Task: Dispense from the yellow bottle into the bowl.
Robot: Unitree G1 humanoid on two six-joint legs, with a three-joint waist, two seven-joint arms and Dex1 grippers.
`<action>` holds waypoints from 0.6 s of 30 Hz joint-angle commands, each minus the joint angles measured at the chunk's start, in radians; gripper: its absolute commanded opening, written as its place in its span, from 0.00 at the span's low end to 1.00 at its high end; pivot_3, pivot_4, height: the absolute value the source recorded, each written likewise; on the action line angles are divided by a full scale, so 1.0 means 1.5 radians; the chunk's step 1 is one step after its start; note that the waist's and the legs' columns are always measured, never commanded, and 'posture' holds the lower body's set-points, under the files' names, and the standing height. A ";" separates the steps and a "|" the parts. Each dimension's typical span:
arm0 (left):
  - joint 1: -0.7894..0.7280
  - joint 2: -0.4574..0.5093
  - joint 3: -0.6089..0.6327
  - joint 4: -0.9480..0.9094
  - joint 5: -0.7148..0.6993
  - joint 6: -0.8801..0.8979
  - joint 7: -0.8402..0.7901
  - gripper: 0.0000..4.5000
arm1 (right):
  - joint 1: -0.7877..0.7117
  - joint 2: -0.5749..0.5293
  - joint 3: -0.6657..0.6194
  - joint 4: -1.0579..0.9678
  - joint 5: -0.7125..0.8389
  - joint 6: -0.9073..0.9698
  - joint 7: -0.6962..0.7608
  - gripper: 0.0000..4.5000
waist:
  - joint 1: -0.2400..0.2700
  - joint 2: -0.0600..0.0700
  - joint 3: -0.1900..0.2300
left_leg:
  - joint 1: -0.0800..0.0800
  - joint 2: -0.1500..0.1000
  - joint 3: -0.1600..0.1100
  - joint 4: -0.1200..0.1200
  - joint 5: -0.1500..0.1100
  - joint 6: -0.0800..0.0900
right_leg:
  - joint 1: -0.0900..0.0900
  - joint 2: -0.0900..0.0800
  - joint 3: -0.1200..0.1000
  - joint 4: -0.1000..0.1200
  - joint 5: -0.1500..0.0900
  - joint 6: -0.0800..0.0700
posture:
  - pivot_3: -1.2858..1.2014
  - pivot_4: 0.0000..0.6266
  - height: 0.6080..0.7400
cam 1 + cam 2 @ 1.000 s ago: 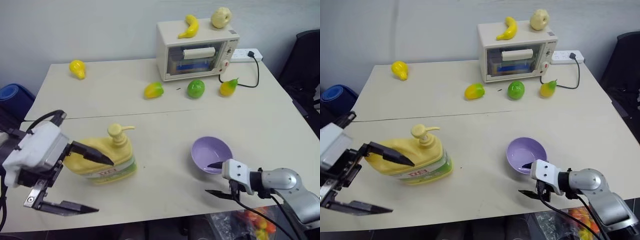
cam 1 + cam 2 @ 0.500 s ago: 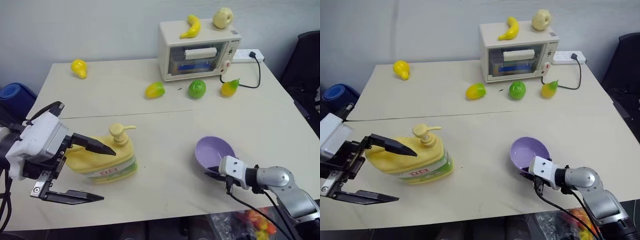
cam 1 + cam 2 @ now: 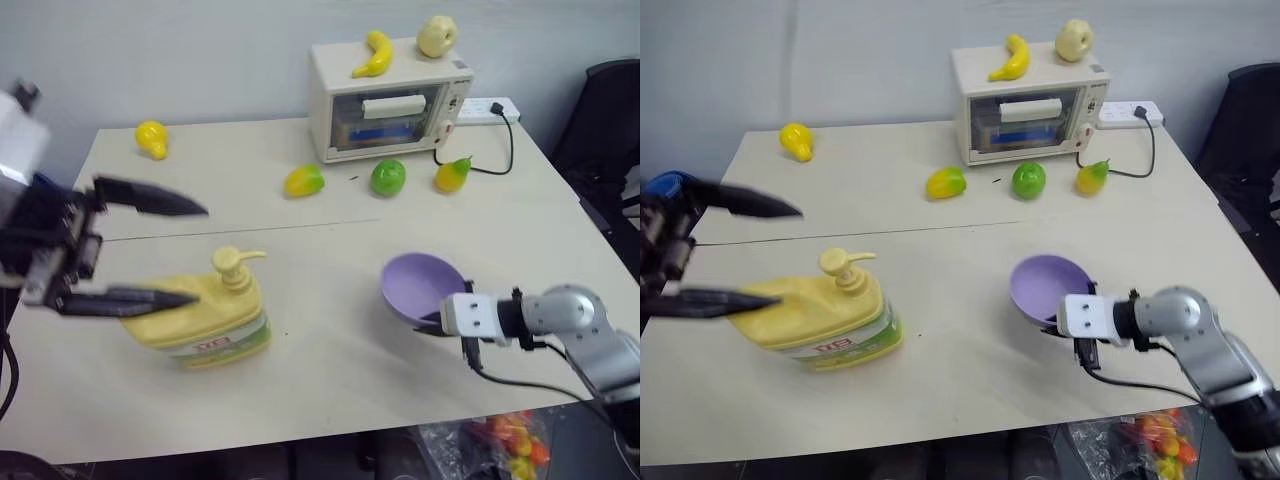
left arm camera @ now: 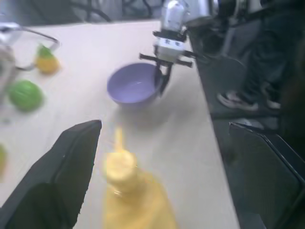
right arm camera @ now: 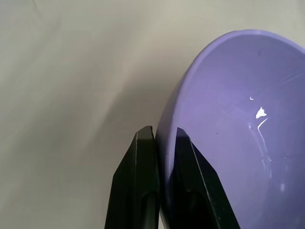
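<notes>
**Table layout**

The pump bottle [image 3: 200,315] stands near left on the table [image 3: 330,250], the bowl [image 3: 420,288] to its right. A toaster oven [image 3: 388,98] sits far behind, a banana [image 3: 372,53] on top.

Pale-yellow bottle [image 3: 198,320] with its yellow pump top, white-and-green label, red lettering. Lavender-purple bowl [image 3: 418,284], plain and smooth. Black fingers on both the left gripper [image 3: 150,248] and the right gripper [image 5: 161,138]. Cream table [image 3: 330,240], cream-white oven [image 3: 388,98], yellow banana [image 3: 372,54], one green fruit [image 3: 387,177].
</notes>
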 commanded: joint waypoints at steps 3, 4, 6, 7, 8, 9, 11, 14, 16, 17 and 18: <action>-0.110 -0.002 -0.070 0.093 0.029 -0.005 0.020 1.00 | -0.197 0.087 0.079 0.002 0.015 0.105 0.049 0.00 | -0.009 -0.001 0.000 | 0.000 0.000 0.000 0.001 0.000 0.000 | -0.003 0.000 0.000 0.001 0.000 0.000 | 0.52 0.24 1.00; -0.118 -0.005 -0.078 0.097 0.034 -0.005 0.019 1.00 | -0.224 0.107 0.091 0.009 0.009 0.127 0.044 0.00 | -0.010 -0.001 0.000 | -0.001 0.000 0.000 0.001 0.000 0.000 | -0.004 0.000 0.000 0.002 0.000 0.000 | 0.52 0.24 1.00; -0.127 -0.014 -0.091 0.097 0.044 -0.008 0.016 1.00 | -0.276 0.154 0.119 0.024 -0.005 0.168 0.031 0.00 | -0.009 -0.001 0.000 | -0.003 0.000 0.001 0.001 0.000 -0.001 | -0.007 0.000 0.000 0.003 0.000 0.000 | 0.52 0.24 1.00; -0.130 -0.017 -0.095 0.095 0.047 -0.008 0.015 1.00 | -0.292 0.171 0.128 0.029 -0.011 0.175 0.028 0.00 | -0.009 -0.001 0.000 | -0.004 0.000 0.001 0.001 0.000 -0.001 | -0.008 0.000 0.000 0.004 0.000 0.000 | 0.52 0.24 1.00; -0.125 -0.019 -0.101 0.086 0.050 -0.010 0.006 1.00 | -0.316 0.196 0.145 0.034 -0.018 0.175 0.026 0.00 | -0.008 -0.001 0.000 | -0.005 0.000 0.001 0.001 0.000 -0.001 | -0.009 0.000 0.000 0.004 0.000 0.000 | 0.52 0.24 1.00; -0.122 -0.022 -0.105 0.079 0.053 -0.012 0.000 0.96 | -0.336 0.216 0.159 0.037 -0.022 0.178 0.028 0.00 | -0.007 -0.001 0.000 | -0.005 0.000 0.001 0.001 0.000 -0.001 | -0.010 0.000 0.000 0.004 0.000 0.000 | 0.52 0.24 1.00; -0.121 -0.028 -0.110 0.071 0.055 -0.011 -0.009 0.88 | -0.363 0.242 0.176 0.039 -0.025 0.181 0.036 0.00 | -0.008 -0.001 0.000 | -0.006 0.000 0.001 0.001 0.000 -0.001 | -0.010 0.000 -0.002 0.003 0.000 0.000 | 0.52 0.24 1.00; -0.123 -0.032 -0.109 0.068 0.048 -0.002 -0.021 0.66 | -0.387 0.253 0.193 0.040 -0.029 0.175 0.053 0.00 | -0.007 -0.001 0.000 | -0.006 0.000 0.002 0.002 0.000 -0.001 | -0.010 0.000 -0.002 0.003 0.000 0.000 | 0.52 0.24 1.00; -0.121 -0.031 -0.107 0.069 0.048 0.000 -0.031 0.53 | -0.398 0.255 0.200 0.040 -0.030 0.173 0.064 0.00 | -0.007 -0.001 0.000 | -0.006 0.000 0.002 0.002 0.000 -0.001 | -0.010 0.000 -0.002 0.003 0.000 0.000 | 0.52 0.24 1.00; -0.120 -0.031 -0.106 0.068 0.050 0.000 -0.033 0.45 | -0.401 0.256 0.202 0.040 -0.031 0.172 0.067 0.00 | -0.008 -0.001 0.000 | -0.006 0.000 0.002 0.002 0.000 -0.001 | -0.010 0.000 -0.002 0.003 0.000 0.000 | 0.52 0.24 1.00; -0.117 -0.029 -0.107 0.068 0.054 -0.002 -0.039 0.38 | -0.405 0.257 0.203 0.040 -0.031 0.173 0.071 0.00 | -0.008 -0.001 0.000 | -0.006 0.000 0.002 0.002 0.000 -0.001 | -0.010 0.000 -0.002 0.003 0.000 0.000 | 0.52 0.24 1.00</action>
